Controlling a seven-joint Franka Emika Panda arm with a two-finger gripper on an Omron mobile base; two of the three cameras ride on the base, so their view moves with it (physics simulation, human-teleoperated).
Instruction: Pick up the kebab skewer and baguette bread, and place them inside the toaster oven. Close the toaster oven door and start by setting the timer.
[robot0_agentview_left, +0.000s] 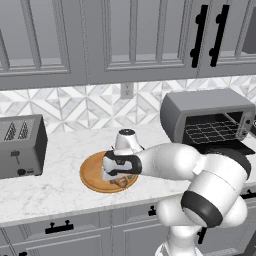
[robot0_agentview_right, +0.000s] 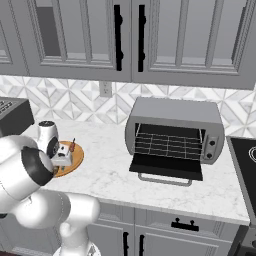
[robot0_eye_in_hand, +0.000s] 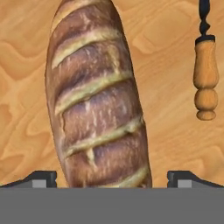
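Countertop (robot0_agentview_left: 60, 187) in white marble is running under grey wall cabinets (robot0_agentview_right: 125, 40), carrying everything the job needs. Furthest right on it, the toaster oven (robot0_agentview_right: 172, 117) is sitting with its door (robot0_agentview_right: 167, 166) dropped flat toward the front edge, leaving the wire rack (robot0_agentview_right: 167, 142) exposed in the dark cavity. A grey slot toaster (robot0_agentview_left: 20, 145) is standing well apart at the other end. Between them, the round wooden board (robot0_agentview_left: 92, 175) is lying near the counter's middle, and the white arm is reaching over it so that the gripper (robot0_eye_in_hand: 111, 179) is hanging close above the board.

In the hand view, the baguette bread (robot0_eye_in_hand: 98, 96) is lying lengthwise straight between the two finger tips, which are standing fully spread on either side of the loaf and holding nothing. Beside the loaf, the kebab skewer (robot0_eye_in_hand: 205, 78) is resting on the board, its turned wooden handle pointing toward the hand; its meat is hidden beyond the frame's edge.

By my judgement, the bread pickup is the step underway, with nothing yet in the oven. Next, the hand should be lowering until the fingers bracket the loaf's flanks, closing gently, then lifting clear without nudging the skewer.
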